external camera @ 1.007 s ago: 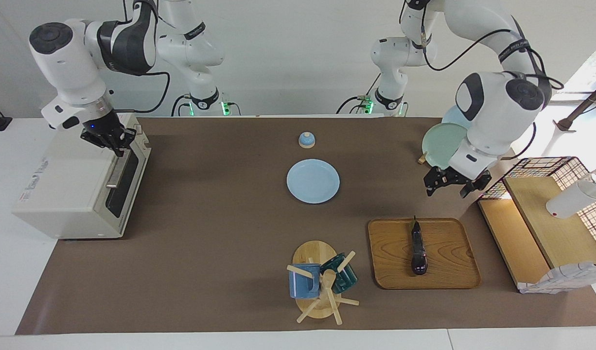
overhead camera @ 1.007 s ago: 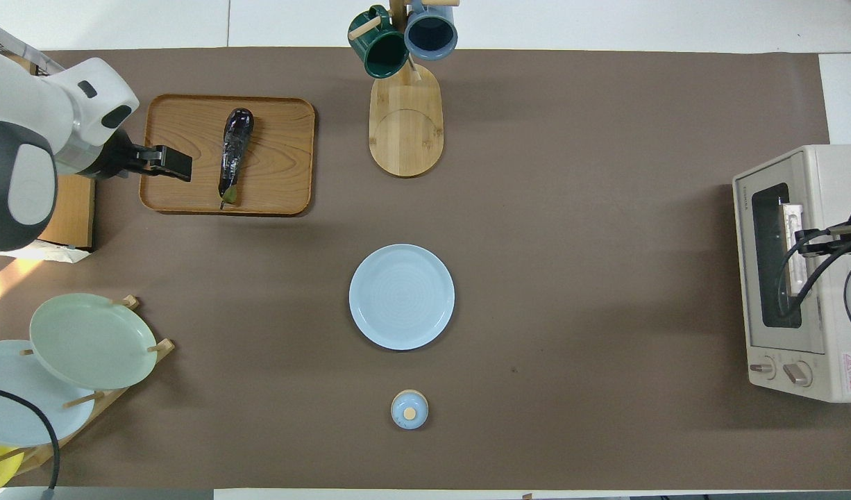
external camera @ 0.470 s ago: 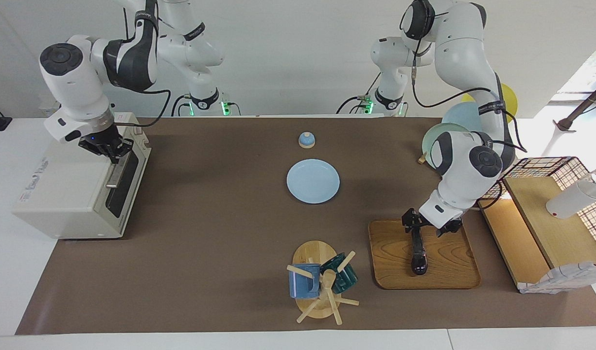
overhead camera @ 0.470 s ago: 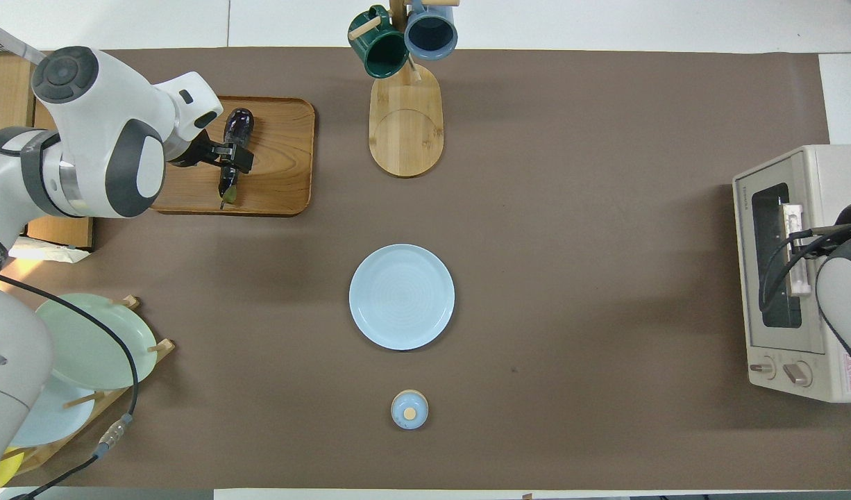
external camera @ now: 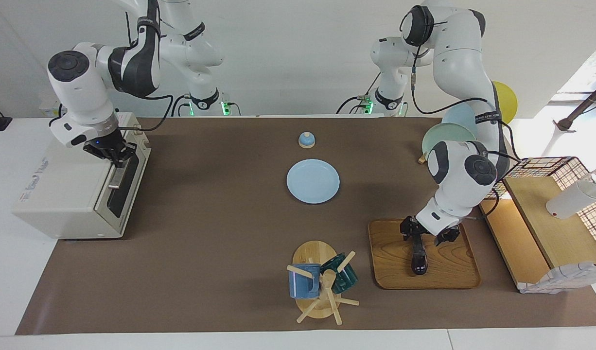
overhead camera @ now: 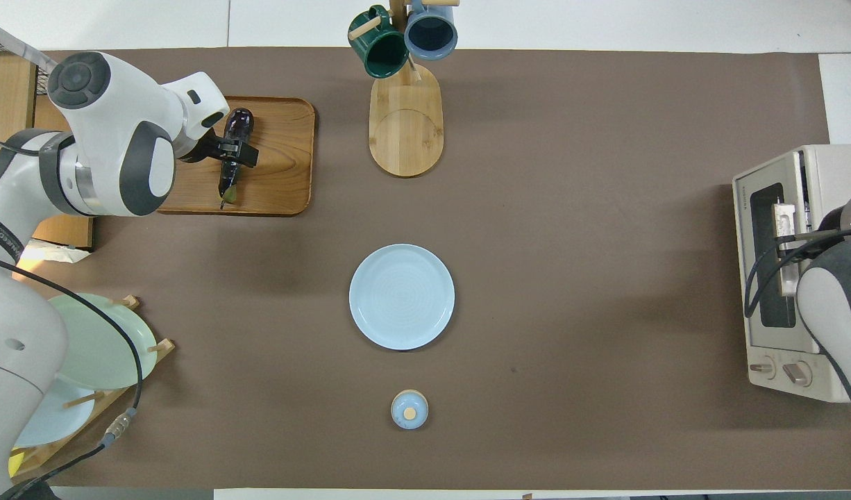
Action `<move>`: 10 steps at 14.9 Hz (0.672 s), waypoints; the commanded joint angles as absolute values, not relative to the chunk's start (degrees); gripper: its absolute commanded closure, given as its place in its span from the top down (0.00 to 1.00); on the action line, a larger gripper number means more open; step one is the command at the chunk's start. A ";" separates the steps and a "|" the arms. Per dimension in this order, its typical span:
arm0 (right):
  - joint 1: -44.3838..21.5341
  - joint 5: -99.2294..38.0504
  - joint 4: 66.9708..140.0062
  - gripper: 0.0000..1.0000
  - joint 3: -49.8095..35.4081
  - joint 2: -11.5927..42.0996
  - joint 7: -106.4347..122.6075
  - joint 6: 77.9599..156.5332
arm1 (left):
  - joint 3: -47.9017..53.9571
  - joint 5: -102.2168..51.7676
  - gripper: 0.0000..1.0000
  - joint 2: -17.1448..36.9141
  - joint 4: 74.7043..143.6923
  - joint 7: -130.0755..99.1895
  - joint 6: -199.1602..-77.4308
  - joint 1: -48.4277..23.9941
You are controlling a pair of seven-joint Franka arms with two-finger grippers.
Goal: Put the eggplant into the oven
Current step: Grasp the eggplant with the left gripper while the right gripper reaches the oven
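The dark purple eggplant [external camera: 418, 260] [overhead camera: 238, 125] lies on a wooden tray [external camera: 453, 267] [overhead camera: 280, 173] toward the left arm's end of the table. My left gripper [external camera: 424, 234] [overhead camera: 225, 149] is low over the eggplant's stem half, open, with a finger on each side of it. The off-white oven [external camera: 60, 194] [overhead camera: 831, 173] stands at the right arm's end. My right gripper [external camera: 115, 156] is shut on the upper end of its metal bar handle [external camera: 114, 179] [overhead camera: 785, 222]. The door's top edge stands a little away from the oven body. In the overhead view the right arm hides that gripper.
A light blue plate [external camera: 313, 181] lies mid-table, with a small bell [external camera: 306, 140] nearer to the robots. A mug tree [external camera: 322, 284] stands beside the tray. A plate rack [external camera: 448, 138] and a wooden shelf with a wire basket [external camera: 546, 218] are at the left arm's end.
The left arm came down from higher up over the tray and now straddles the eggplant. The right gripper stayed at the handle, and the door's top edge has come slightly away.
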State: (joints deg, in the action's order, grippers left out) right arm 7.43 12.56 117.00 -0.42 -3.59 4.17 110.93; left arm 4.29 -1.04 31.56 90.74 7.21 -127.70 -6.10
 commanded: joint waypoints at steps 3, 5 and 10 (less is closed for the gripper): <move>3.96 12.66 123.13 0.00 -0.88 -1.86 -0.70 119.42 | 3.87 -0.09 1.00 33.40 89.47 11.43 -130.16 -6.50; 3.78 12.57 123.22 0.00 -0.88 1.21 -0.97 122.85 | 3.87 -0.09 1.00 33.40 89.82 11.43 -131.22 -6.77; 3.69 12.04 127.26 0.00 -0.97 5.27 -2.10 134.11 | 3.87 -0.09 1.00 33.40 90.26 11.51 -131.31 -6.77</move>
State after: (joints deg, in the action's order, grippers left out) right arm 1.01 8.66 126.49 -2.89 0.61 -2.23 127.27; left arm 4.26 -1.04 32.66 90.73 11.02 -130.37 -6.37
